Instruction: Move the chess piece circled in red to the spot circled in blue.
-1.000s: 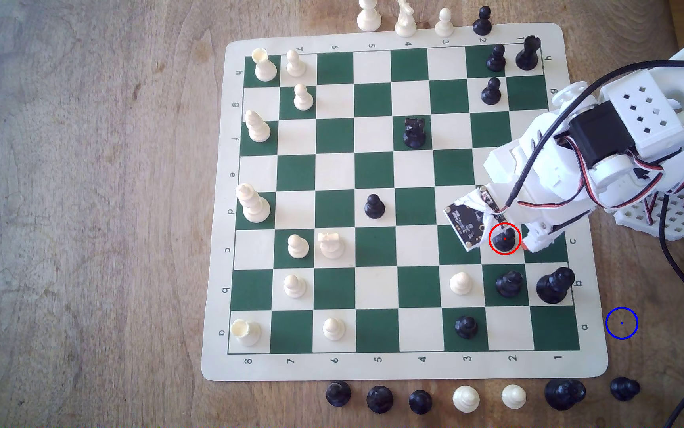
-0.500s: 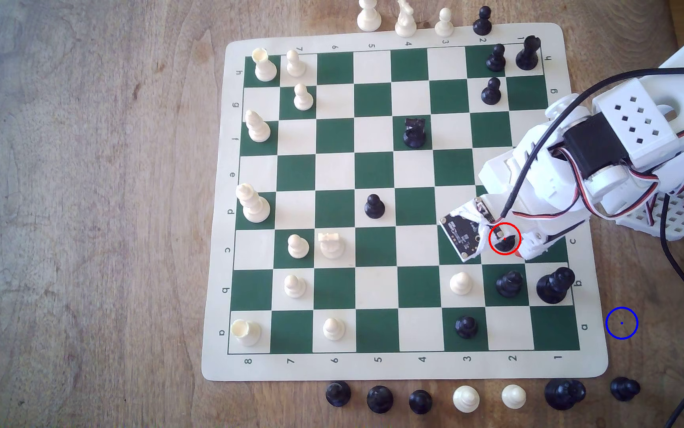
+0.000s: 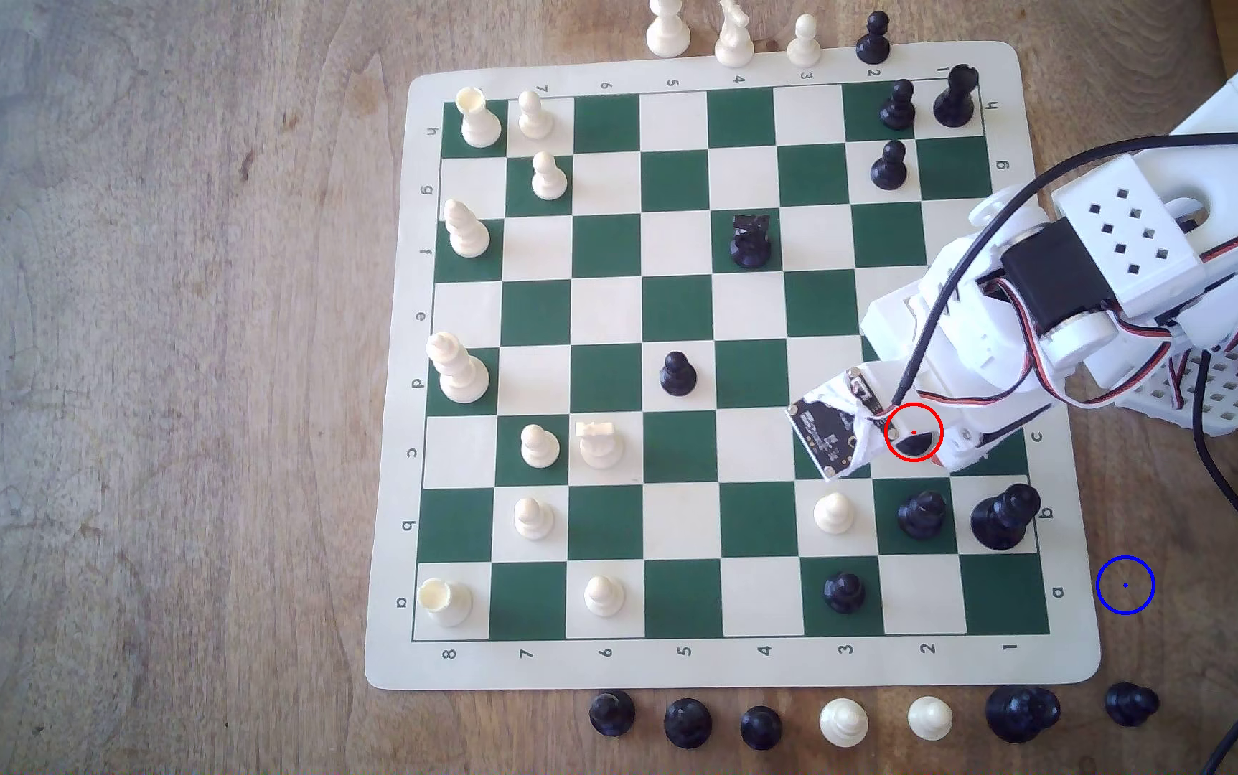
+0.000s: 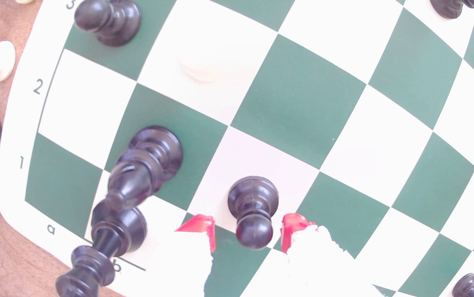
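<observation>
End effector (image 4: 248, 231) straddles the pawn (image 4: 252, 211), red-tipped fingers (image 4: 201, 228) spread wide either side of its head, untouched; pawn upright, dead centre between them

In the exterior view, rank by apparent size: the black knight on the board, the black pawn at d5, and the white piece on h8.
1. white piece on h8, slightly largest
2. black knight, nearly as big, so the top two are close
3. black pawn at d5, clearly smallest
</observation>
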`<state>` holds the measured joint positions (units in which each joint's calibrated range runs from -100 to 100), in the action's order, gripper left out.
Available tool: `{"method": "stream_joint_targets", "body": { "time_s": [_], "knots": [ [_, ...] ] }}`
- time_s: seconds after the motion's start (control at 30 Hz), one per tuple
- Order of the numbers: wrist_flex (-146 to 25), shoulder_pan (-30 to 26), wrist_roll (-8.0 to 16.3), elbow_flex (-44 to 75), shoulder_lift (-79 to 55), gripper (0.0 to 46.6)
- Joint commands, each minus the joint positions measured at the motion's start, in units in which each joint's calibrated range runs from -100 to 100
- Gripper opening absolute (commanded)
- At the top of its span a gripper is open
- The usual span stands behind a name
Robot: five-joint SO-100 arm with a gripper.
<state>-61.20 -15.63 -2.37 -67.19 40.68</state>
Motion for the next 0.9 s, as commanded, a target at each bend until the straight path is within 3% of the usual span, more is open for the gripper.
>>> {"method": "stream_joint_targets", "body": {
  "time_s": [0.0,0.4,0.67,0.87],
  "knots": [
    [0.34,-0.36,0.39,3.37,0.24,12.1],
    [0.92,-0.28,0.73,4.27,0.15,11.0],
    [0.51,-0.91,0.83,4.27,0.75,1.7],
    [-7.03,-2.08,0.93,9.35,4.14,0.4]
  ]
}}
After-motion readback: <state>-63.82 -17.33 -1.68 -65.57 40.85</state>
